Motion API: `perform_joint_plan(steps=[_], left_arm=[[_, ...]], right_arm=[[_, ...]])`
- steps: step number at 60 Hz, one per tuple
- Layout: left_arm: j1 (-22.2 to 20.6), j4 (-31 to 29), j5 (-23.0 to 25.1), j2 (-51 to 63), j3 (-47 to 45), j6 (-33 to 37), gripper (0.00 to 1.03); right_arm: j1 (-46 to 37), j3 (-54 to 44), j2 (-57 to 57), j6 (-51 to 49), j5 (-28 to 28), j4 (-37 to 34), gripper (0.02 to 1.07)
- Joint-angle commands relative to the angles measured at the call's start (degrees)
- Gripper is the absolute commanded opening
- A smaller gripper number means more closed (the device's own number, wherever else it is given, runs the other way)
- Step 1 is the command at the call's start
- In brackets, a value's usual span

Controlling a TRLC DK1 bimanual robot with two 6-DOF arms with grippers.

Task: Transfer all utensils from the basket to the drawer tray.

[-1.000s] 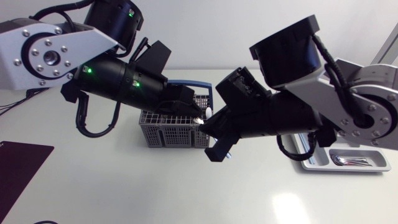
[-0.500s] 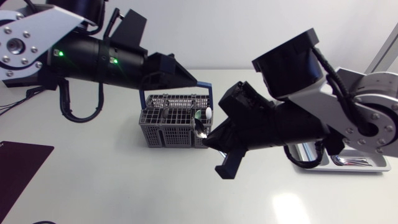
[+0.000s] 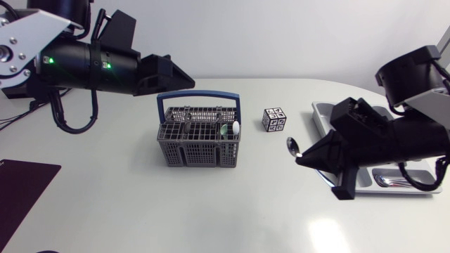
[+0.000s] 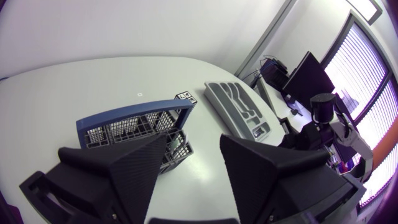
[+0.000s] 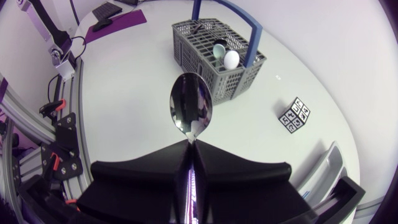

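Right arm at the frame's right, its gripper (image 3: 302,157) clamped on a spoon (image 3: 292,146) (bowl pointing left) just left of the drawer tray (image 3: 320,112), which holds cutlery (image 3: 394,181). Left gripper (image 4: 194,140), upper left, gapes open. The central basket (image 3: 199,151) holds round-ended utensils (image 3: 235,128).

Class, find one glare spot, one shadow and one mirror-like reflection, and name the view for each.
Head view: a pale glare patch on the bare table, and a faint shadow along the base of the basket. Right wrist view: the bowl of the spoon, held by the right gripper, mirrors dark shapes.
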Motion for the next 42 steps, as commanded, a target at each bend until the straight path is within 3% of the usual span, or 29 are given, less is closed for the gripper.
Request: perform_joint_plan(steps=[1,18,42], left_arm=[[0.2,-0.2,-1.2,0.1,-2.1,2.0,0.61],[-3.3,-0.2,-11.5,0.6,-6.1,9.0,0.61],[-7.8,0.8,-22.3,4.6,-8.0,9.6,0.61]], right_arm=[[-5.0,-1.2,-0.1,-10.1,-1.7,-3.2,0.08],[-20.8,-1.7,4.9,-31.3,-3.4,-8.5,0.08],[-43.2,4.6,21.2,-61.2,-0.3,-14.8,0.08]])
